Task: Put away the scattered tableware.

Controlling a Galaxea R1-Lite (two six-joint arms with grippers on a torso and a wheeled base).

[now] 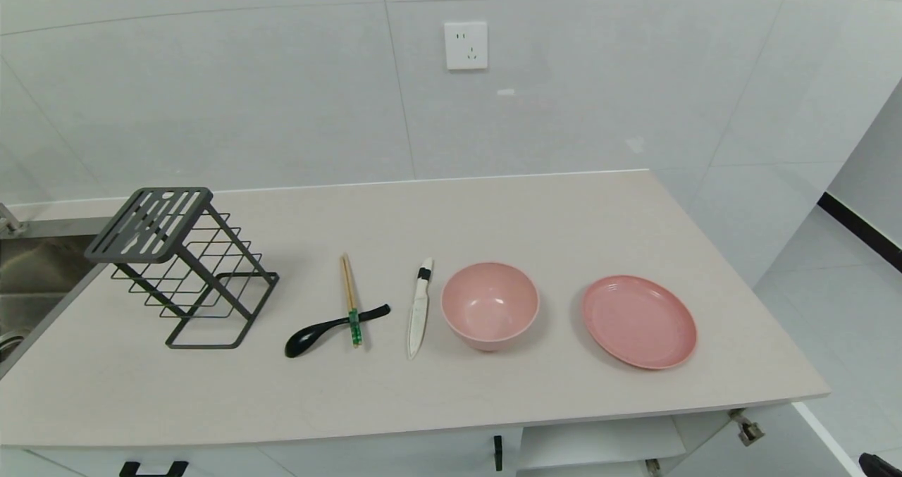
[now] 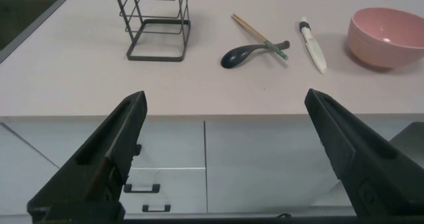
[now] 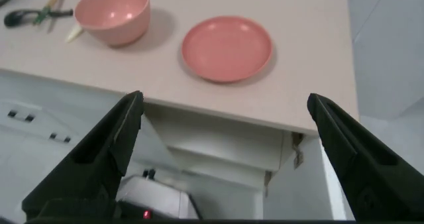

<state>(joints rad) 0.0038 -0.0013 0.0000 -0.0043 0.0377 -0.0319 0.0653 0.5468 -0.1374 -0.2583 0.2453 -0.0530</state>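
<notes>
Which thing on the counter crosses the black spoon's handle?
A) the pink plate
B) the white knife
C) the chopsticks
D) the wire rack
C: the chopsticks cross the handle of the black spoon, while the white knife lies apart from it, nearer the pink bowl.

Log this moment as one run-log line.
left gripper: open, empty | right gripper: open, empty | counter: wire rack, chopsticks crossing black spoon, knife, pink bowl, pink plate | stowed: none
</notes>
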